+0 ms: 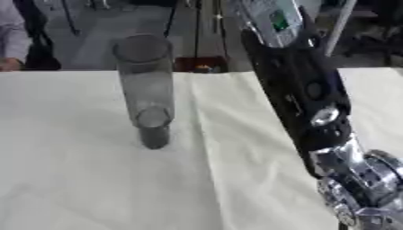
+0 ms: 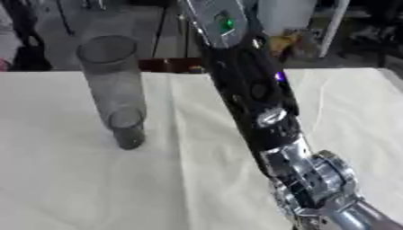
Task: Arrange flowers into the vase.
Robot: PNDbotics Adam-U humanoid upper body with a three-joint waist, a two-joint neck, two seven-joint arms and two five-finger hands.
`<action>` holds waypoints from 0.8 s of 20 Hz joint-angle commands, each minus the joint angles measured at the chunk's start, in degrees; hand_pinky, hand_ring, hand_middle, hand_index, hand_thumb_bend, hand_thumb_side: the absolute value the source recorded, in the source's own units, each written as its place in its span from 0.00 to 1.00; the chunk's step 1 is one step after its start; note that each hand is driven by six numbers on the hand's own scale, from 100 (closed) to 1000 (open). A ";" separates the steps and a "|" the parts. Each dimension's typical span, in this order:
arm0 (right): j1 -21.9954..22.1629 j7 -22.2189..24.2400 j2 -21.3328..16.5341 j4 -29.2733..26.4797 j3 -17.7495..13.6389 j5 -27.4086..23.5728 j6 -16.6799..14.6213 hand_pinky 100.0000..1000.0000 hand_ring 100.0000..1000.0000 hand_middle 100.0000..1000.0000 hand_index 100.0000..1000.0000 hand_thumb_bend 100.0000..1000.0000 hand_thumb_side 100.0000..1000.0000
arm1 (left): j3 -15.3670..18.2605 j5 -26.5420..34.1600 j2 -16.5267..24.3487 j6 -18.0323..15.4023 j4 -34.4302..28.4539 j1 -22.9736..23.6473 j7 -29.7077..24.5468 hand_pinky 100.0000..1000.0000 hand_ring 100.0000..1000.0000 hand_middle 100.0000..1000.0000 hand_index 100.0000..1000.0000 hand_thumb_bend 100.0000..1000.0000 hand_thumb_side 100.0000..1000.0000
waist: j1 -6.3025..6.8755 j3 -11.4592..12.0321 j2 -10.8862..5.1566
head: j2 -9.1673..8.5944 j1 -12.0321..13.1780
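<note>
A tall clear grey glass vase (image 1: 146, 90) stands upright on the white cloth, left of the middle, and I see nothing inside it. No flowers show in either view. My right arm (image 2: 253, 101) crosses the picture from the top centre down to the lower right, black along the forearm, ending in a silver elbow joint (image 2: 315, 182). The arm passes to the right of the vase and stays apart from it. The right hand is at the top edge and is cut off. My left arm and hand do not show.
The white tablecloth (image 1: 94, 179) covers the table, with a crease running down its middle. The table's far edge (image 1: 71, 72) lies just behind the vase. Beyond it are a grey floor, stand legs and a dark red object (image 1: 201, 64).
</note>
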 commanded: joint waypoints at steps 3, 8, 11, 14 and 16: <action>-2.76 -1.60 1.37 0.23 -1.43 0.78 -0.19 0.00 0.00 0.00 0.00 0.13 0.35 | -0.19 0.23 1.49 -0.08 -0.82 -1.16 -0.31 0.69 0.86 0.95 0.96 0.00 1.00 | 0.23 0.79 -0.83 | -1.30 -0.26; -3.47 -3.21 3.48 0.50 -2.57 1.26 -0.49 0.00 0.00 0.00 0.00 0.12 0.34 | -0.31 0.41 1.49 -0.11 -0.82 -1.55 -0.46 0.69 0.86 0.94 0.96 0.00 1.00 | 0.14 1.77 -0.40 | -1.88 -0.21; -3.82 -3.84 4.48 0.22 -2.97 1.91 -0.91 0.00 0.00 0.00 0.00 0.11 0.34 | -0.36 0.53 1.48 -0.13 -0.82 -1.75 -0.55 0.69 0.86 0.94 0.96 0.00 1.00 | 0.11 2.29 -0.15 | -2.18 -0.38; -4.13 -4.54 5.37 0.21 -3.47 2.28 -0.92 0.00 0.00 0.00 0.00 0.11 0.33 | -0.41 0.63 1.50 -0.15 -0.82 -1.98 -0.63 0.69 0.86 0.94 0.96 0.00 1.00 | 0.00 2.72 0.06 | -2.41 -0.59; -4.44 -5.27 6.01 0.52 -3.96 2.44 -0.77 0.00 0.00 0.00 0.00 0.10 0.33 | -0.46 0.70 1.50 -0.16 -0.82 -2.08 -0.71 0.69 0.86 0.94 0.96 0.00 1.00 | -0.11 3.02 0.17 | -2.56 -0.68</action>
